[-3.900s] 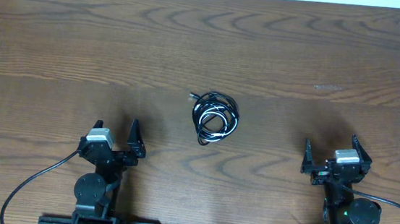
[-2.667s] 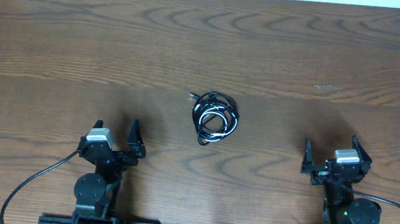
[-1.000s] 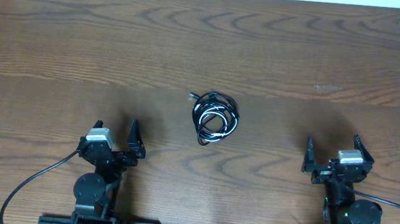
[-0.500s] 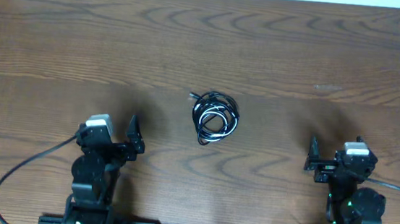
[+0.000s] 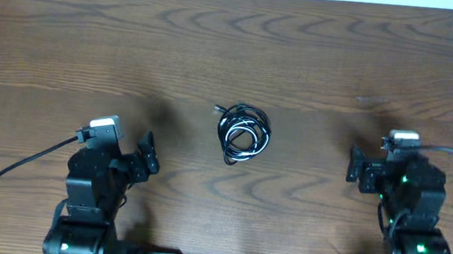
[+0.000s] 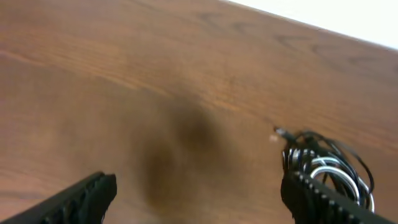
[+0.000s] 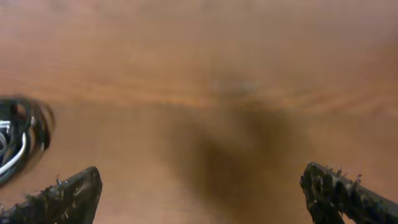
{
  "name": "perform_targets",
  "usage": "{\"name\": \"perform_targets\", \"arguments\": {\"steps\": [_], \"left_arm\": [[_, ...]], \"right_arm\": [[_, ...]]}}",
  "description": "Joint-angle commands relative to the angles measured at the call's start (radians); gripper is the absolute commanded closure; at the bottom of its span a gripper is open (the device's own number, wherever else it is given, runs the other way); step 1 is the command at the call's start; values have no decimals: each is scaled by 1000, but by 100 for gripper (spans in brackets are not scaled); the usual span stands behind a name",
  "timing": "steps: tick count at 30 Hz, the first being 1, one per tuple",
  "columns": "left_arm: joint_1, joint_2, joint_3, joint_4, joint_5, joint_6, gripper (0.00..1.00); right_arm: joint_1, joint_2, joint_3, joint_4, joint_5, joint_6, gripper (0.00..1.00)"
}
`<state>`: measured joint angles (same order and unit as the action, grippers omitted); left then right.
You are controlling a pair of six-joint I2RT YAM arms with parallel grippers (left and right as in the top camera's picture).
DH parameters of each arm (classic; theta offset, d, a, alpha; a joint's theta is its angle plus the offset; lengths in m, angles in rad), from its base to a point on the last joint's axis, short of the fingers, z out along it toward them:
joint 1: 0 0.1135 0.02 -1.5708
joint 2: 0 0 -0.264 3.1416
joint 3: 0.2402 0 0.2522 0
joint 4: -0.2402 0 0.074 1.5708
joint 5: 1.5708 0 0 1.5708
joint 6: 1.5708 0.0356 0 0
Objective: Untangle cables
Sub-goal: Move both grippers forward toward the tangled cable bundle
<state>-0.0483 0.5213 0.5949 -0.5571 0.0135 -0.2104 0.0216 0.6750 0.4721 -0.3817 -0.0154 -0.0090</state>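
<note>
Overhead, the cables [image 5: 243, 133] lie in one small coiled knot near the middle of the counter [image 5: 233, 53], thin black cords looped round each other with a single white one showing through; the left claw [image 5: 147, 150] stands well apart to the lower left of the knot and the right claw [image 5: 355, 164] well apart to the lower right, both spread wide and holding nothing, and bare brown wood-grain board lies between each claw and the cords, with thicker black wires [image 5: 17, 170] trailing from the arm bases at the near edge. Left wrist view: the cables [image 6: 328, 168] sit at the right of the frame just past the right-hand finger [image 6: 336, 199], a loose ring of glossy black strands with white loops inside and a small plug end poking out to the left; the fingers are far apart with only counter between them. Right wrist view, blurred: the cables [image 7: 22, 137] show at the far left edge above the left-hand finger [image 7: 59, 199], the ridged dark fingers set wide and empty over smooth wood
</note>
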Motion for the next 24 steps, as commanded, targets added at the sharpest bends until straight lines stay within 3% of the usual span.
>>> {"name": "perform_targets", "arguments": {"steps": [1, 7, 12, 18, 24], "left_arm": [[3, 45, 79, -70, 5, -13, 10], [3, 185, 227, -230, 14, -13, 10], [3, 291, 325, -351, 115, -13, 10], [3, 314, 325, -350, 121, -13, 10], [3, 322, 326, -198, 318, -47, 10]], "right_arm": [[-5, 55, 72, -64, -21, 25, 1], [-5, 149, 205, -232, -26, 148, 1], [-5, 144, 238, -246, -75, 168, 1], [-5, 141, 238, -204, -167, 167, 1], [5, 185, 259, -188, -212, 192, 1]]}}
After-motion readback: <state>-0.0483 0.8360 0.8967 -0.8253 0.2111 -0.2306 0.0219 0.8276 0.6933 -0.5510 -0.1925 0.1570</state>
